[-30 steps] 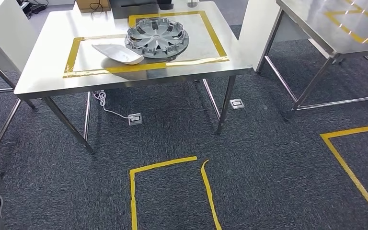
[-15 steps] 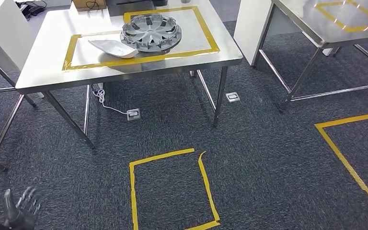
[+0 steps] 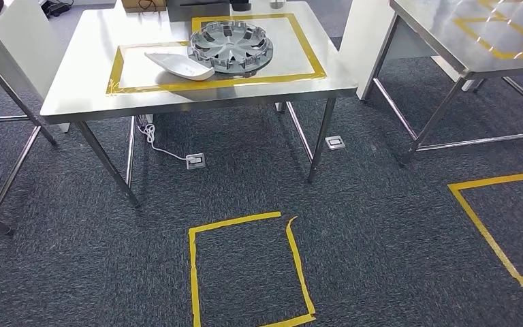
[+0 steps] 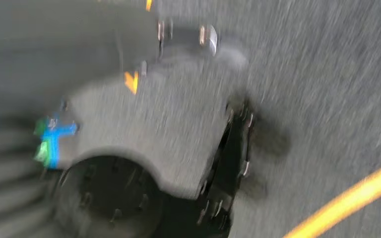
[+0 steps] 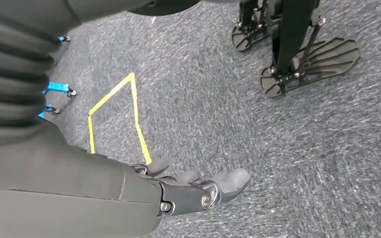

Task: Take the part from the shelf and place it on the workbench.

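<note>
A steel workbench (image 3: 82, 88) stands ahead of me, its top marked with yellow tape frames. On it lie a grey wheel cover (image 3: 230, 46) and, touching its left side, a white curved part (image 3: 179, 65). My right hand (image 5: 198, 191) hangs over the carpet with its fingers stretched out and nothing in them. My left hand (image 4: 178, 148) is badly blurred in the left wrist view; it hangs over the carpet too, and I make out nothing held in it.
A second steel table (image 3: 449, 34) stands at the right, with a white pillar (image 3: 364, 34) between the two. Yellow tape squares (image 3: 194, 272) (image 3: 490, 231) mark the dark carpet. Floor sockets (image 3: 195, 161) (image 3: 335, 142) and a white cable lie under the workbench.
The whole picture has shifted, so the camera has moved. My left hand, seen with spread fingers at the lower left half a second ago, has left the head view.
</note>
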`<action>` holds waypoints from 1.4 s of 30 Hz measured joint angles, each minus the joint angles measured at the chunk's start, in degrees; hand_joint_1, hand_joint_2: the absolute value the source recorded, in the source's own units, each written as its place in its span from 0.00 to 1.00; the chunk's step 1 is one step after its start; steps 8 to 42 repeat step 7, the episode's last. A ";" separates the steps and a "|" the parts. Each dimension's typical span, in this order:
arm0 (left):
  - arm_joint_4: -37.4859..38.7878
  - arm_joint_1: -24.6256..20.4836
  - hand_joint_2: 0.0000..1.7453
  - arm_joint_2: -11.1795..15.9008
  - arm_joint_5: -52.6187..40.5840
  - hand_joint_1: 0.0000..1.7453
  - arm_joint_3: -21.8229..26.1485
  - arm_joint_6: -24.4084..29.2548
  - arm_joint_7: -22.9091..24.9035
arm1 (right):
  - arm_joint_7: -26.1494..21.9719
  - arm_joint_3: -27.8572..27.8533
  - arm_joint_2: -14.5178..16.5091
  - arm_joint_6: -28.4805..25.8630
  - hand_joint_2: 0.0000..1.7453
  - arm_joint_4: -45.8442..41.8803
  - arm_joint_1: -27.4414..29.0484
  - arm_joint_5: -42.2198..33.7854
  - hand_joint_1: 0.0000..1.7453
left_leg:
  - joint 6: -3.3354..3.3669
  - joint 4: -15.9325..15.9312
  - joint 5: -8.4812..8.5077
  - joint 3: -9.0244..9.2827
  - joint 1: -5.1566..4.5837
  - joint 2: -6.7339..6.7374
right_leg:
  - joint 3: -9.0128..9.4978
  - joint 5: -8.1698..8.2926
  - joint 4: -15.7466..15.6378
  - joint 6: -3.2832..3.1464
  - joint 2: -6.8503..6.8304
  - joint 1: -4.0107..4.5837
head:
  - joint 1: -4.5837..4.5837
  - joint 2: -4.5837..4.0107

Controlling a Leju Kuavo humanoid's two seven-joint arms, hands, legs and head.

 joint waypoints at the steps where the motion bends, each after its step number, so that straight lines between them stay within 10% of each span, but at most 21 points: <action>1: 0.03 0.15 1.00 -0.25 -0.30 0.00 -0.32 -0.13 -0.32 | 0.03 1.10 -0.10 -0.13 1.00 -0.07 0.28 -1.08 0.00 | 0.02 0.03 -0.02 -0.04 -0.02 0.00 | 0.00 -0.02 -0.05 0.72 0.00 -0.07 | 0.01 0.00; 5: -0.16 0.91 1.00 -0.51 -1.62 0.00 -2.04 -1.40 -2.05 | -0.26 6.08 -0.51 -0.87 1.00 -0.77 1.30 -6.39 0.00 | 0.08 0.08 -0.11 -0.15 -0.09 0.00 | -0.06 -0.18 -0.10 2.58 -0.01 -0.27 | -0.03 0.00; 42: -0.35 1.22 1.00 -0.52 -2.11 0.00 -2.82 -1.96 -2.73 | -0.45 8.07 -0.69 -1.05 1.00 -1.12 1.63 -8.49 0.00 | 0.05 0.07 -0.12 -0.16 -0.07 -0.01 | -0.11 -0.25 -0.05 2.65 -0.01 -0.25 | -0.04 0.00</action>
